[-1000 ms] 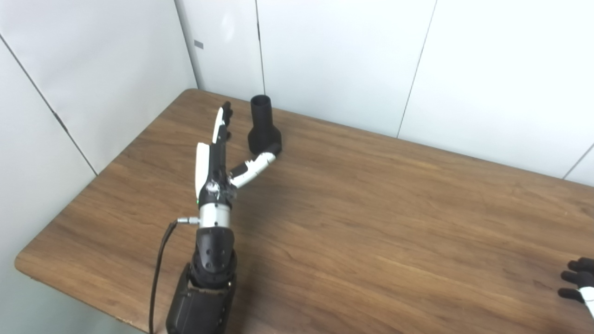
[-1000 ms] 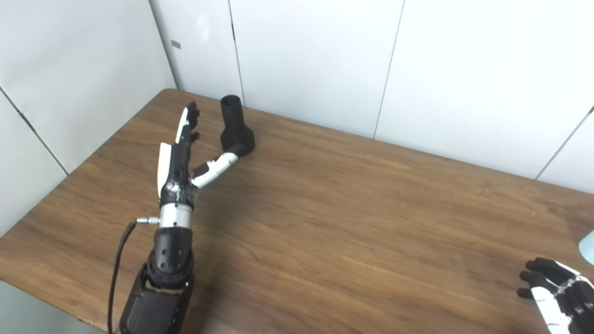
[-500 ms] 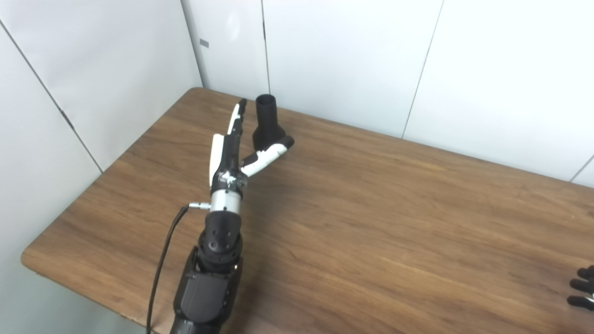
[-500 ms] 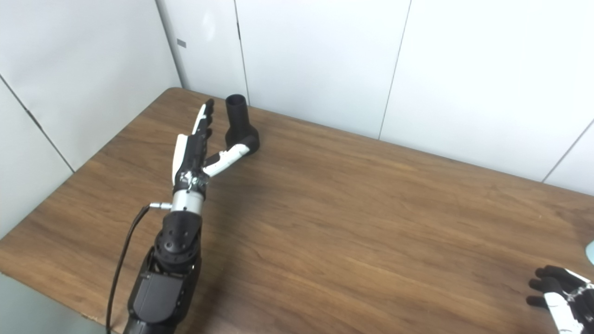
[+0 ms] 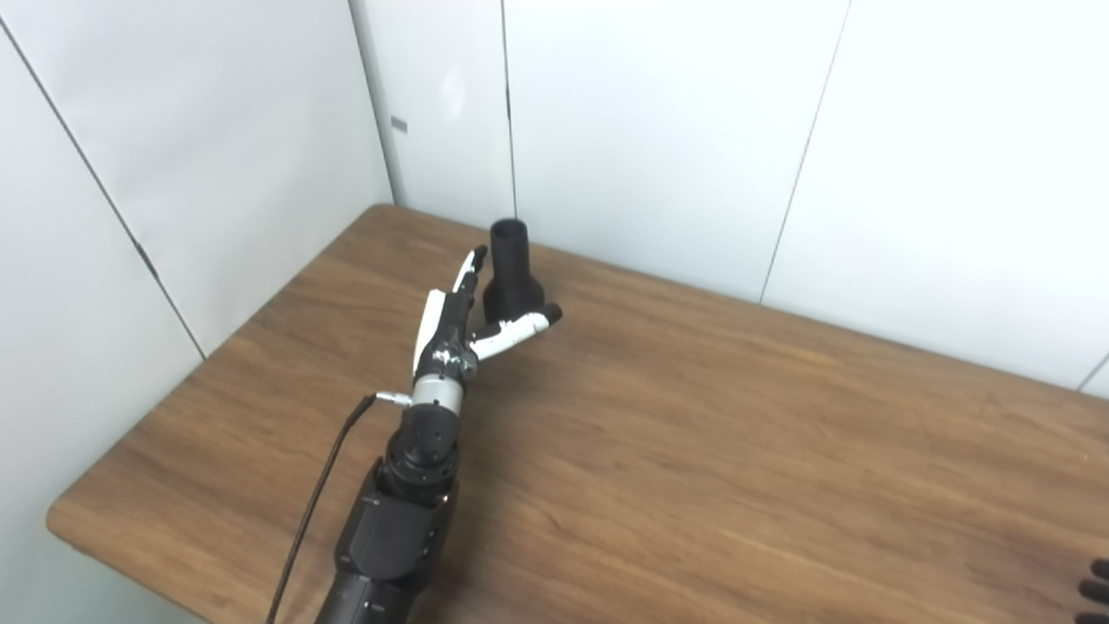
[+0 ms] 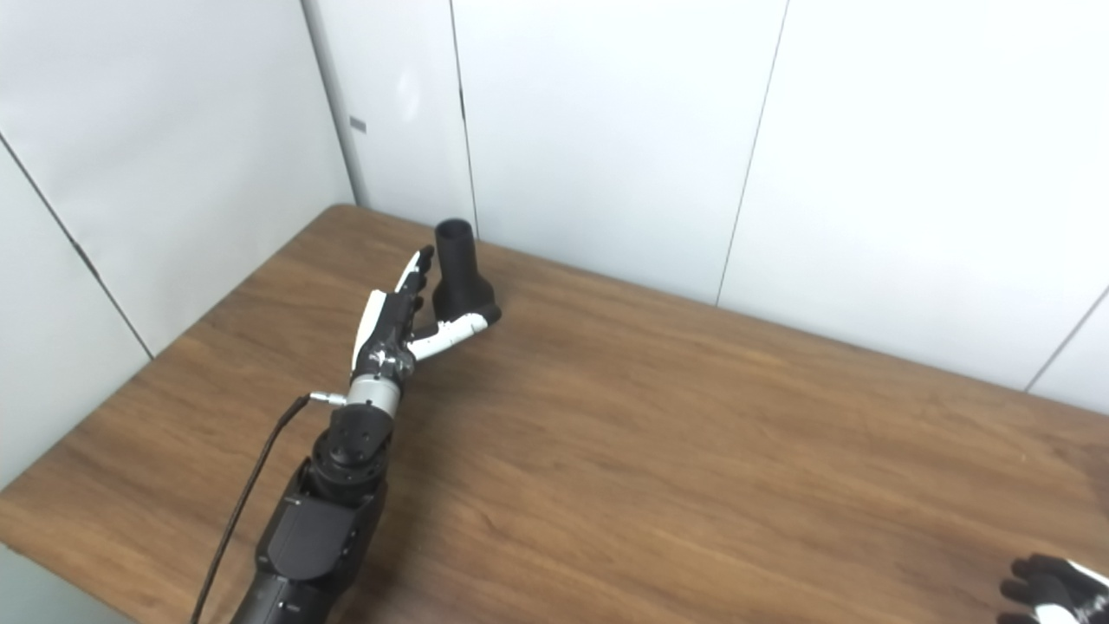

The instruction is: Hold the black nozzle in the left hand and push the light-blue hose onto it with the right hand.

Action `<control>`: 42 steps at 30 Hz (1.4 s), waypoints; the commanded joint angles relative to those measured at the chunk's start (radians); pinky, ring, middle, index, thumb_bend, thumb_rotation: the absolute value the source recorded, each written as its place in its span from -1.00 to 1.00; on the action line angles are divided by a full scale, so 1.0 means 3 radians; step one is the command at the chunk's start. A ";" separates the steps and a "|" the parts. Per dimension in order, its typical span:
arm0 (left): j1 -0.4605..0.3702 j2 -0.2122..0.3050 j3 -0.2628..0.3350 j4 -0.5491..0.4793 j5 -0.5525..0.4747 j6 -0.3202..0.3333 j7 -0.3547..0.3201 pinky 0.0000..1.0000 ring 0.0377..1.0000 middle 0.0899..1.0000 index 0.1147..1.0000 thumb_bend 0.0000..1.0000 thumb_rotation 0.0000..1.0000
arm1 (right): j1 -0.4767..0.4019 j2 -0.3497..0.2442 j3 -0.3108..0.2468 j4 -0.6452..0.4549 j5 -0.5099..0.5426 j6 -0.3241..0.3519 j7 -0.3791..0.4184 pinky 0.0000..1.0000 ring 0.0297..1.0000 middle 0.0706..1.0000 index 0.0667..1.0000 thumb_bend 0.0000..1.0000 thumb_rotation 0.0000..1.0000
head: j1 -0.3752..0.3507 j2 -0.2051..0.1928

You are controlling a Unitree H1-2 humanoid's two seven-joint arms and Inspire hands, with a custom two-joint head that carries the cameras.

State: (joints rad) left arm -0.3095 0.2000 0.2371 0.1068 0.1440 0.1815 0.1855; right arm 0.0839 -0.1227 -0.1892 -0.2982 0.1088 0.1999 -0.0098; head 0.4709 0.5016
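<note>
- The left hand (image 5: 459,321) reaches toward the far left corner of the wooden table (image 5: 693,451). Its fingers (image 5: 468,273) are straight and spread from the thumb (image 5: 520,328), and it grips nothing yet.
- The black nozzle (image 5: 513,273) stands upright on its wider base near the table's far edge, at about 1 o'clock from the left palm. It sits in the fork between fingers and thumb: the fingers lie along its 9 o'clock side and the thumb crosses in front of its base at 6 o'clock. Whether either touches it cannot be told.
- The step in hand looks like the left hand's grasp of the nozzle. To do it well, the hand should probably slide further in until the flared base sits deep against the palm, then wrap around the wide lower part, leaving the narrow open neck free for the hose.
- A one-sided close could tip the tall piece or shove it toward the wall (image 5: 658,130), so fingers and thumb ought to meet it together.
- The right hand (image 6: 1053,589) shows only as dark fingers and some white parts at the 5 o'clock corner of the right eye view; its state cannot be told.
- The light-blue hose is not in view.
- No brand, label or readable writing appears anywhere.
</note>
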 commanded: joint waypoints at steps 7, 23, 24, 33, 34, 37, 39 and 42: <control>-0.0208 0.0098 0.0052 0.0218 0.0046 -0.0351 0.0263 0.93 1.00 1.00 1.00 1.00 -0.28 | -0.0070 -0.0075 -0.0024 -0.0037 -0.0009 -0.0131 0.0025 -0.12 0.15 0.15 0.04 0.13 -0.04 | -0.0002 -0.0016; -0.0288 0.0521 -0.0312 0.0482 0.0530 0.0152 0.0150 0.73 0.91 0.98 1.00 1.00 -0.39 | -0.0063 -0.0093 -0.0036 -0.0031 -0.0023 -0.0150 0.0028 -0.13 0.12 0.13 0.02 0.23 -0.03 | -0.0014 -0.0012; -0.0291 0.0548 -0.0342 0.0499 0.0542 0.0187 0.0121 0.73 0.92 0.98 1.00 1.00 -0.39 | -0.0061 -0.0097 -0.0039 -0.0029 -0.0015 -0.0150 0.0034 -0.13 0.12 0.13 0.02 0.20 -0.02 | -0.0017 -0.0013; -0.0362 0.0662 -0.0438 0.0692 0.0576 0.0314 0.0042 0.77 0.94 0.97 1.00 1.00 -0.34 | -0.0036 -0.0128 -0.0047 -0.0071 -0.0015 -0.0115 0.0034 -0.14 0.11 0.12 0.02 0.22 -0.01 | -0.0035 0.0008; -0.0368 0.0678 -0.0461 0.0709 0.0587 0.0319 0.0027 0.82 0.98 0.99 1.00 1.00 -0.33 | -0.0035 -0.0132 -0.0046 -0.0071 -0.0014 -0.0120 0.0034 -0.15 0.10 0.12 0.02 0.23 0.00 | -0.0035 0.0008; -0.0402 0.0721 -0.0529 0.0789 0.0599 0.0269 -0.0044 0.84 1.00 0.99 1.00 1.00 -0.38 | -0.0035 -0.0131 -0.0054 -0.0068 -0.0005 -0.0099 0.0018 -0.16 0.09 0.10 0.01 0.21 -0.02 | -0.0041 0.0011; -0.0407 0.0775 -0.0624 0.0797 0.0591 0.0203 -0.0188 0.78 0.94 0.93 1.00 1.00 -0.40 | -0.0029 -0.0140 -0.0055 -0.0065 -0.0028 -0.0105 0.0013 -0.16 0.09 0.11 0.01 0.20 -0.01 | -0.0070 0.0002; -0.0418 0.0835 -0.0736 0.0827 0.0566 0.0112 -0.0355 0.80 0.90 0.87 0.99 1.00 -0.41 | -0.0022 -0.0141 -0.0057 -0.0093 -0.0033 -0.0064 0.0010 -0.15 0.10 0.12 0.01 0.26 -0.01 | -0.0087 0.0001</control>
State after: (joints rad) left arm -0.4052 0.4329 0.0302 0.3473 0.3204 0.2349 0.1149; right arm 0.0876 -0.1504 -0.1979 -0.2815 0.1003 0.1974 -0.0061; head 0.4464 0.5016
